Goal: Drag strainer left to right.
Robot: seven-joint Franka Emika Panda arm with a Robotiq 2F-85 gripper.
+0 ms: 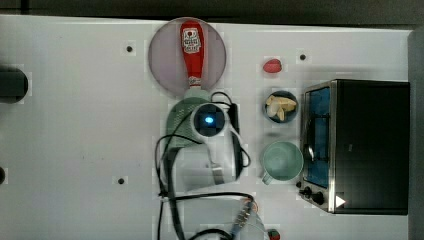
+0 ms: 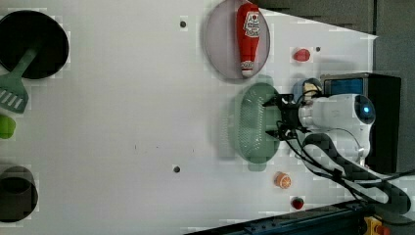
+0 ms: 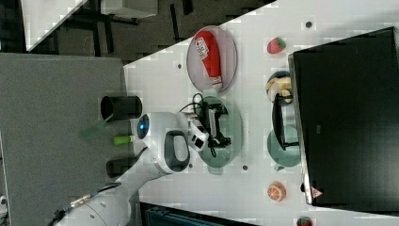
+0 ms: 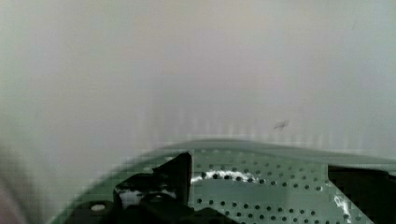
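Overhead, arm [image 1: 210,145] hides strainer [image 2: 254,122], pincer [image 2: 271,117] spread

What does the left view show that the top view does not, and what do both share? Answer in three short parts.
Left view alone: a green spatula leaning from a tall black cup, a lime-green item at the edge, a dark cup, and an orange slice.

Top view alone: the mint mug beside the toaster oven, and the bowl's pale contents.

Both: the strainer under the arm's open gripper, the ketchup bottle lying on the lilac plate, and a strawberry.
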